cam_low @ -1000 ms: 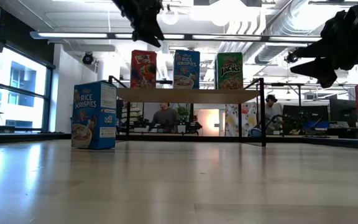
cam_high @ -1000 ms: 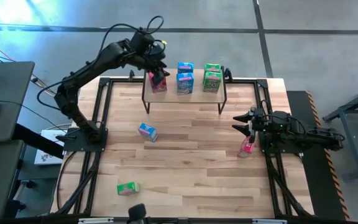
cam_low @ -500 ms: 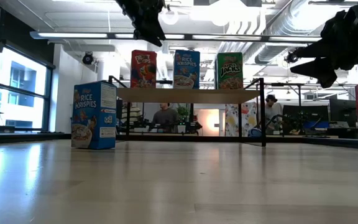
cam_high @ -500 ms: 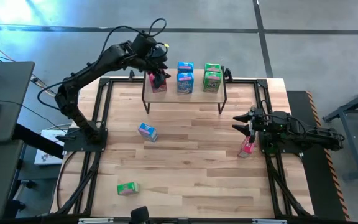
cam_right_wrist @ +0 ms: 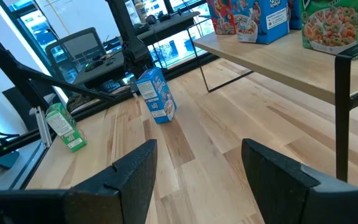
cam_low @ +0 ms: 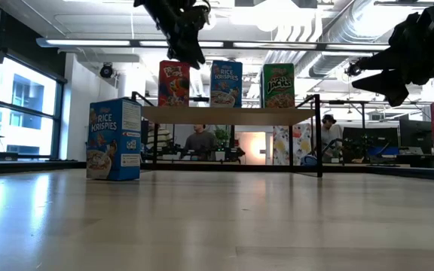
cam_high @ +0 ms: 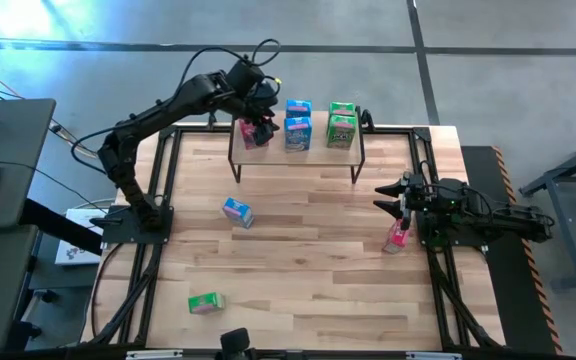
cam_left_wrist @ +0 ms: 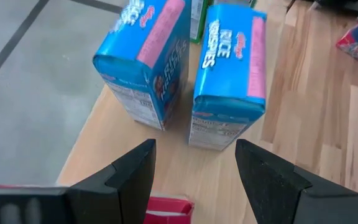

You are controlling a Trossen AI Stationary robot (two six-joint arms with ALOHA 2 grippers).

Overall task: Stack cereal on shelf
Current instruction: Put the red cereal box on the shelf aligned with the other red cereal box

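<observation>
- The table [cam_high: 298, 250] carries the shelf [cam_high: 298, 153] along its far edge; three boxes are left on the table proper: a blue box [cam_high: 237, 211] left of centre, a green box [cam_high: 205, 302] near the front-left corner, and a pink box [cam_high: 399, 235] by the right edge.
- On the shelf, five boxes are seen from above: a red box [cam_high: 255, 133] at the left end, two blue ones [cam_high: 298, 122] in the middle one behind the other, two green ones [cam_high: 342, 122] at the right end.
- The left gripper [cam_high: 258, 118] is held over the shelf's left end, directly above the red box; its jaws are apart and nothing is seen between them. In the wrist view the red box's top [cam_left_wrist: 166, 210] lies just below the jaws, with the two blue boxes ahead.
- The right gripper [cam_high: 393, 197] hangs near the table's right edge, jaws apart and empty.
- The pink box stands just on the near side of the right gripper, tilted, so the right arm is judged by far the nearer to it; the blue and green boxes lie on the left arm's side.
</observation>
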